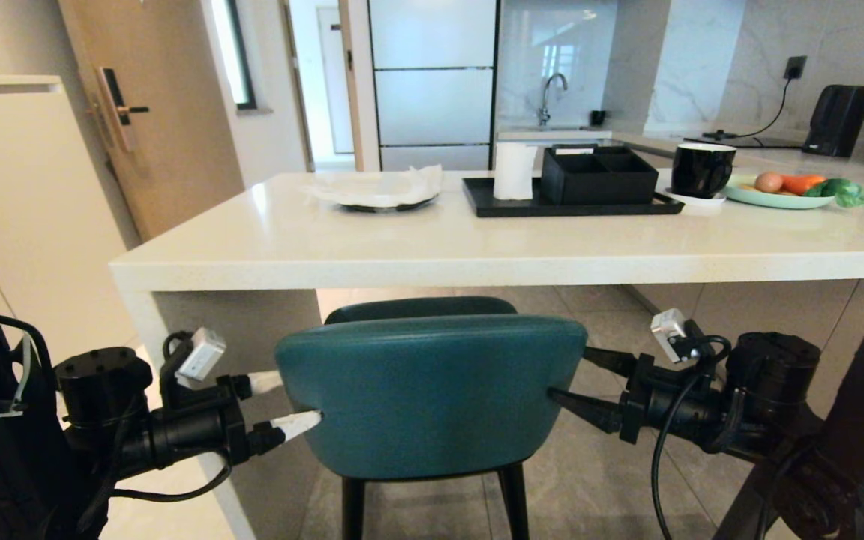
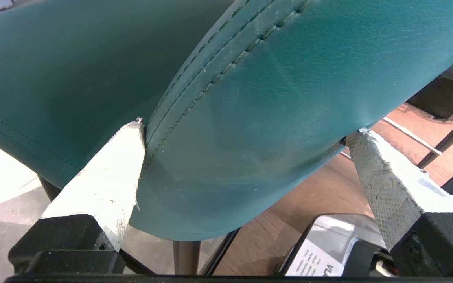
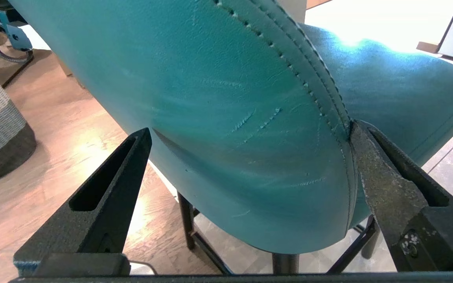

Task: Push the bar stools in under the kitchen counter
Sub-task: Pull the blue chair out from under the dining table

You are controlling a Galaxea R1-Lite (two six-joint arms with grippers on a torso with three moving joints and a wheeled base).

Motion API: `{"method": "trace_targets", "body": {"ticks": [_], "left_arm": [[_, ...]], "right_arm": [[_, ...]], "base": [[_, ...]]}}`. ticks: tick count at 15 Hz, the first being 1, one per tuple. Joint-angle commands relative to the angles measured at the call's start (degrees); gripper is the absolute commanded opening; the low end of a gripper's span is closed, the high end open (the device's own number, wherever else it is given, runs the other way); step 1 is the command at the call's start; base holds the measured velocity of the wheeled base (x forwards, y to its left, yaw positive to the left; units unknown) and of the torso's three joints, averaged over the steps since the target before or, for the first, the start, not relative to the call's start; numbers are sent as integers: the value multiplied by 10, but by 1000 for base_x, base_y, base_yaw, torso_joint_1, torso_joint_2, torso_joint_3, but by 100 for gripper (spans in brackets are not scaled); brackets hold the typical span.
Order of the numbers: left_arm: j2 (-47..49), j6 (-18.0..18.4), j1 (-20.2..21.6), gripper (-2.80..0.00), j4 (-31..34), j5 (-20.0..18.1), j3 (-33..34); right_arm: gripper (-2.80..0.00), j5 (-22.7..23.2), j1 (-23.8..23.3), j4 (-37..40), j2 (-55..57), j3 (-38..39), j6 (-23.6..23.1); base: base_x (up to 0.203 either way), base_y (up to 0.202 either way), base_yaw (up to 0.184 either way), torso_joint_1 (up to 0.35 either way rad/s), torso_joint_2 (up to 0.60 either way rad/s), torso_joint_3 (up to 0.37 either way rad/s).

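Head view: teal stool (image 1: 432,394) at lower centre, before the kitchen counter (image 1: 477,259); left gripper (image 1: 286,405) and right gripper (image 1: 578,382) flank its backrest, jaws spread wide, gripping nothing. Wrist views: fingertips (image 2: 128,157) touch the seams. Recommend pushing evenly, keeping the stool square.

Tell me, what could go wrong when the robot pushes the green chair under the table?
The left gripper and right gripper, both open, only straddle the teal stool's back, so they might slip off its rounded edges. The back stands nearly as high as the counter edge, so it may bump.
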Motion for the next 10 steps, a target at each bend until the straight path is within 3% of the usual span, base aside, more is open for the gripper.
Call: {"method": "trace_targets", "body": {"ticks": [1,6,10], "left_arm": [[-11,5,0,0,-5,-5,15],[-22,6,-2,0,-5,-5,14],[-23,6,-2,0,-5,-5,12]], "right_arm": [[0,1,0,-1,-11,11,1],[0,0,4,-1,-25,14,2],[0,-1,6,-1,-26,14,4]], "base": [[0,0,0,0,0,0],[-18,0,1,1,2,0],[-187,0,-1,3,6,0]]}}
